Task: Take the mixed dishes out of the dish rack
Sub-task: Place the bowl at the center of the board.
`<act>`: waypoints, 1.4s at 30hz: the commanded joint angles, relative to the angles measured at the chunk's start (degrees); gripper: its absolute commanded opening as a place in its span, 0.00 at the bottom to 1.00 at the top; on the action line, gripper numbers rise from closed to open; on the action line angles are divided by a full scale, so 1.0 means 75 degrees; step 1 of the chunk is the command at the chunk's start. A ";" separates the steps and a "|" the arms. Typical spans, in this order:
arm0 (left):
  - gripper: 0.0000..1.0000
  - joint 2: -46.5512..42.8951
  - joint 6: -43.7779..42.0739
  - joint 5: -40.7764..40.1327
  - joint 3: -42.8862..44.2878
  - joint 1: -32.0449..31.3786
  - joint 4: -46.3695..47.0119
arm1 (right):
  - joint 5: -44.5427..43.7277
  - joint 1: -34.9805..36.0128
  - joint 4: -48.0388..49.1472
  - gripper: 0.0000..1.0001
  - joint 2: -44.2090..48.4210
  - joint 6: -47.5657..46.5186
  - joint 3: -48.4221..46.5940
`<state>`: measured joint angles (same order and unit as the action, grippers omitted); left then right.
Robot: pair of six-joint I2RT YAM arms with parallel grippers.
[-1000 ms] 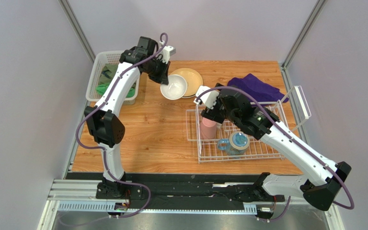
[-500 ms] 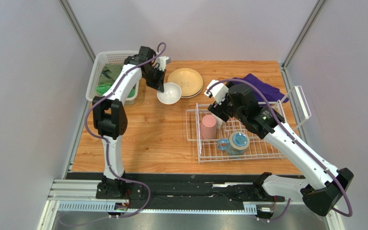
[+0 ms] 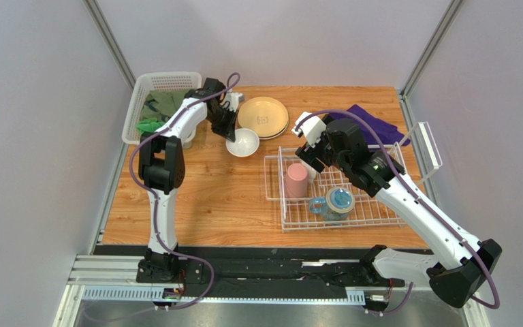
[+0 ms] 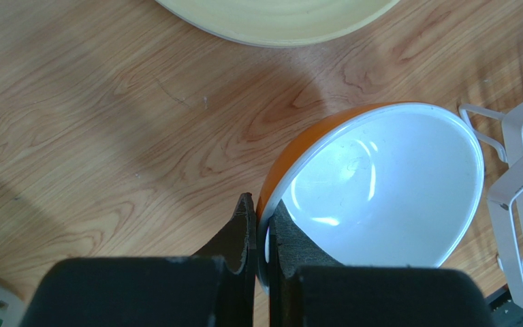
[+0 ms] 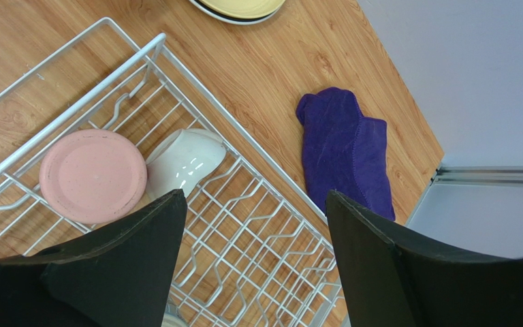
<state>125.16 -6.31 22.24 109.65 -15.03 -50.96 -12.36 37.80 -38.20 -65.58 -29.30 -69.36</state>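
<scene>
The rim of an orange bowl (image 4: 380, 184) with a white inside is pinched by the left claw (image 4: 263, 221), which is squeezed tight on it. The bowl is found low over the far part of the tabletop (image 3: 210, 191), out of the rack and just beside a stack of cream plates (image 3: 263, 116). Whether its bottom is touching the wood cannot be told.

The dish rack (image 3: 373, 212) is set on the right side of the tabletop. A pink cup (image 5: 92, 176) is stood upside down in its far left part. A white bowl (image 5: 186, 160) is leaned on its edge just beside the cup. A blue mug (image 3: 340, 200) is seen in the near part of the rack.

The right claw (image 5: 254, 204) is hung above the rack, over the cup and the white bowl. Its two fingers are spread wide, and nothing is held between them.

A purple cloth (image 5: 349, 150) is laid flat on the wood past the far side of the rack. A white basket (image 3: 165, 83) is placed at the far left corner, and something green (image 3: 162, 105) is kept in it.
</scene>
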 commanded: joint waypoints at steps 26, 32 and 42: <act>0.20 0.0257 0.0196 0.0023 -0.0276 -0.0446 0.0619 | 0.2760 -0.2402 0.0218 0.80 -0.0443 0.1762 0.0494; 0.31 0.0198 0.0126 0.0000 -0.0393 -0.0446 0.0631 | 0.3358 -0.2720 0.0206 0.78 -0.0771 0.2043 0.0471; 0.47 -0.0048 0.0044 -0.0141 -0.0533 -0.0457 0.0701 | 0.4671 -0.3200 0.0206 0.65 -0.1157 0.2359 0.0436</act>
<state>128.11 -5.39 21.80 106.04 -18.28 -47.03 17.12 14.52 -38.52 -73.38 -13.54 -65.49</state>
